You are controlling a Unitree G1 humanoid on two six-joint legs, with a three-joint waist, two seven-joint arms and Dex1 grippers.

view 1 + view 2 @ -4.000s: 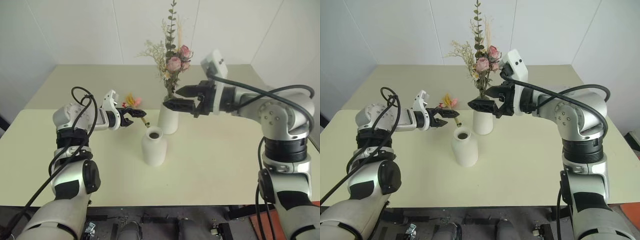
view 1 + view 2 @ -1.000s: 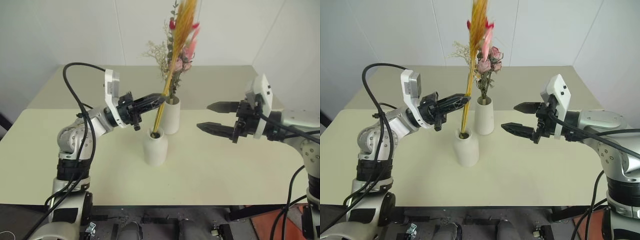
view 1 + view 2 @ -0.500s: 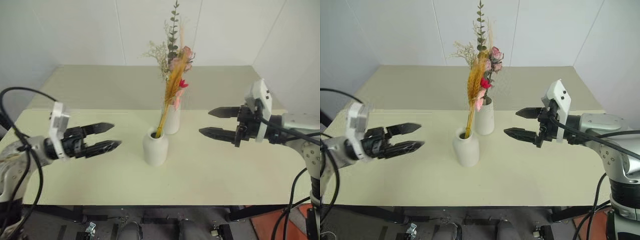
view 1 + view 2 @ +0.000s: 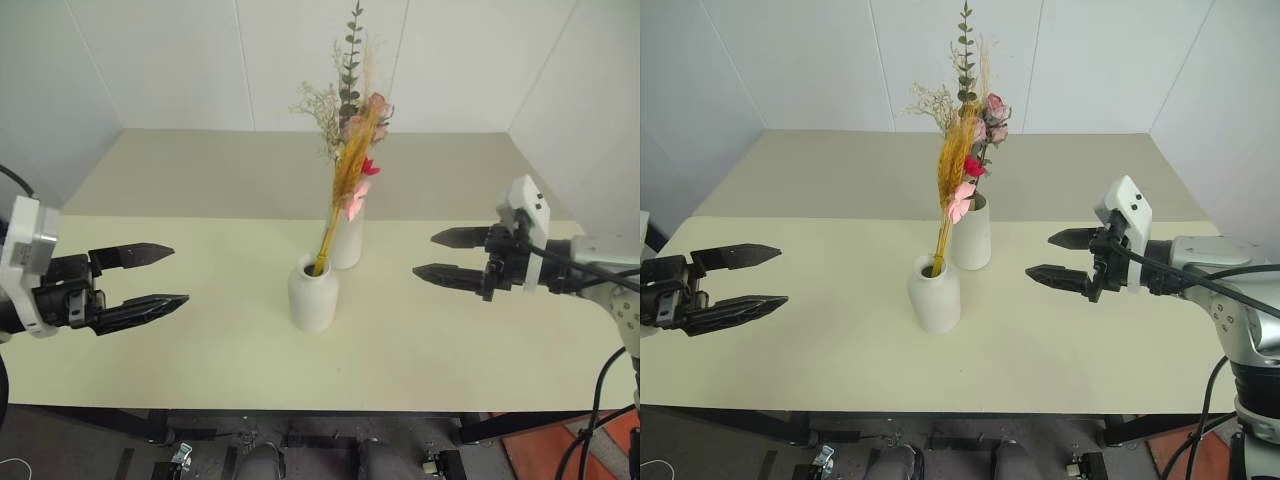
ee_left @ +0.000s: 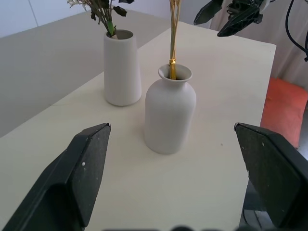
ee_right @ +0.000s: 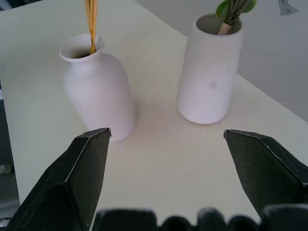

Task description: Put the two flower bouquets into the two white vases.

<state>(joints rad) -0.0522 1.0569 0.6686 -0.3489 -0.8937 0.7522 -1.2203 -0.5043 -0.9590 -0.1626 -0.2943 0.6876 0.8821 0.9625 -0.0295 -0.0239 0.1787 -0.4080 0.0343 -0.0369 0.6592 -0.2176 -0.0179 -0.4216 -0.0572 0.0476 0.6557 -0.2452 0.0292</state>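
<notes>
The taller white vase stands mid-table and holds the bushy bouquet of cream sprigs, pink roses and eucalyptus. Just in front of it, the shorter bottle-shaped vase holds the thin bundle of yellow-orange stalks, which leans right against the bushy bunch. My left gripper hangs open and empty well to the left of both vases. On the other side my right gripper is open and empty, pointing at the vases. In the left wrist view the short vase sits between my fingers' line of sight, the tall vase behind it.
The pale table runs back to white walls behind and at both sides. Bare tabletop lies to the left, right and front of the vases. The right gripper also appears beyond the vases in the left wrist view.
My left gripper has let go of the thin bundle, opened wide and drawn back to the left. The bundle now stands in the short vase. My right gripper drifted slightly right.
</notes>
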